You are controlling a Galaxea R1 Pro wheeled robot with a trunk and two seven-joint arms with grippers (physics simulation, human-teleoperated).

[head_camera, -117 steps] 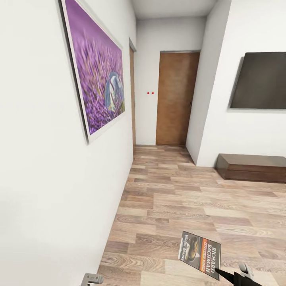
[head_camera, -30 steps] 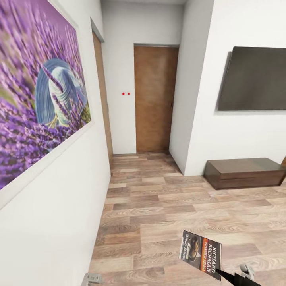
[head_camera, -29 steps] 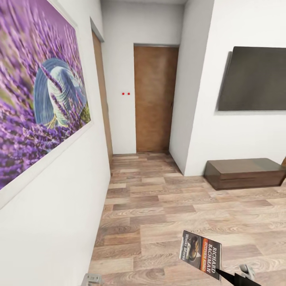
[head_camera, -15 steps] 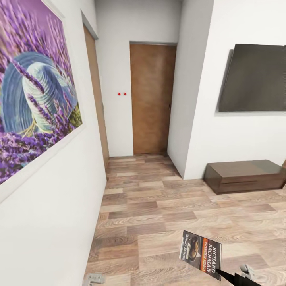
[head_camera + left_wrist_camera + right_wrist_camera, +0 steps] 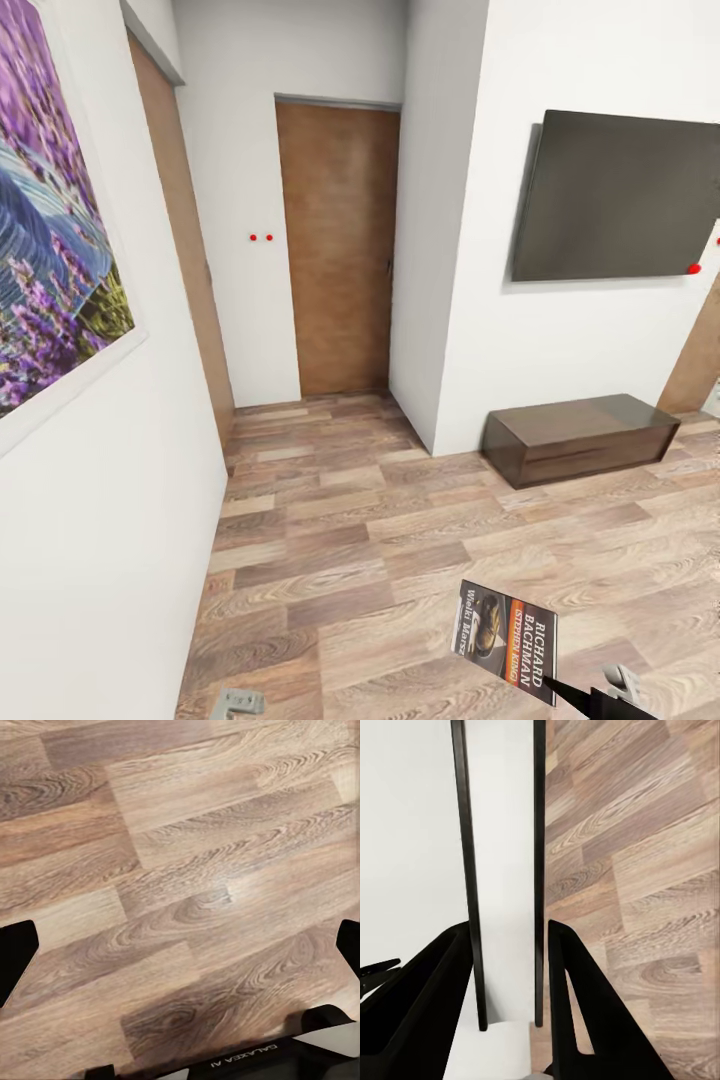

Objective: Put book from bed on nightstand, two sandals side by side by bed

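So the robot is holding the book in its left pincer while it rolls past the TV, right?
Not quite: the book is in the right pincer, not the left. The head view shows it held over the wood floor, with the TV on the wall ahead.

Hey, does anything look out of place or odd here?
Nothing damaged or spilled. The only oddity: the small Richard Bachman paperback book hangs tilted over the wood-plank floor, pinched at one corner by the right gripper.
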